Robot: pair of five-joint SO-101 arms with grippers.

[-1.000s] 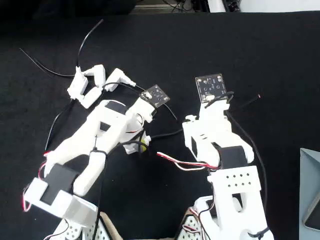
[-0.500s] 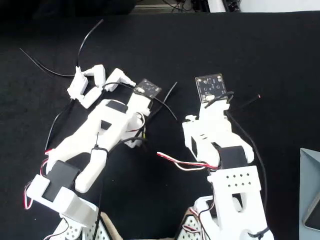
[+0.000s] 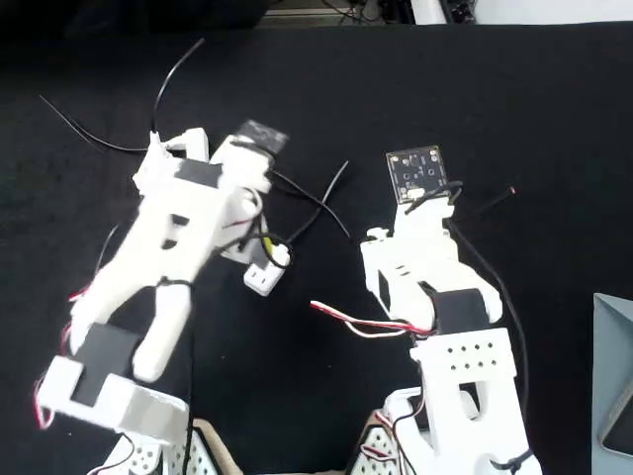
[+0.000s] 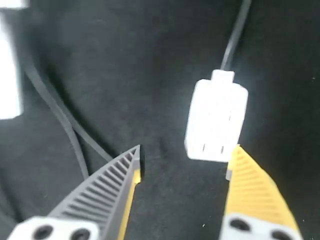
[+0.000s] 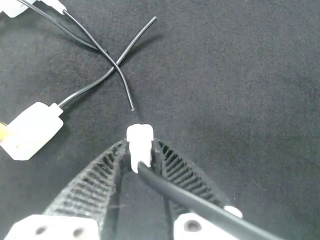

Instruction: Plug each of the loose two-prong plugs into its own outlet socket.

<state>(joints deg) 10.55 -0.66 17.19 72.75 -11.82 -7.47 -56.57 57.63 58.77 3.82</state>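
The white rectangular socket block (image 4: 216, 120) (below the wide-spread left jaws) could be shoved away from the right jaws' clamped white plug (image 5: 138, 145).

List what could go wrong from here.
1. The open left hand is off-centre. The socket lies toward one side of it, so closing may shove the socket away instead of gripping it.
2. The right hand pinches only part of the plug. Its cord runs back over the hand and could twist the plug loose.
3. Crossed wires ahead may snag.
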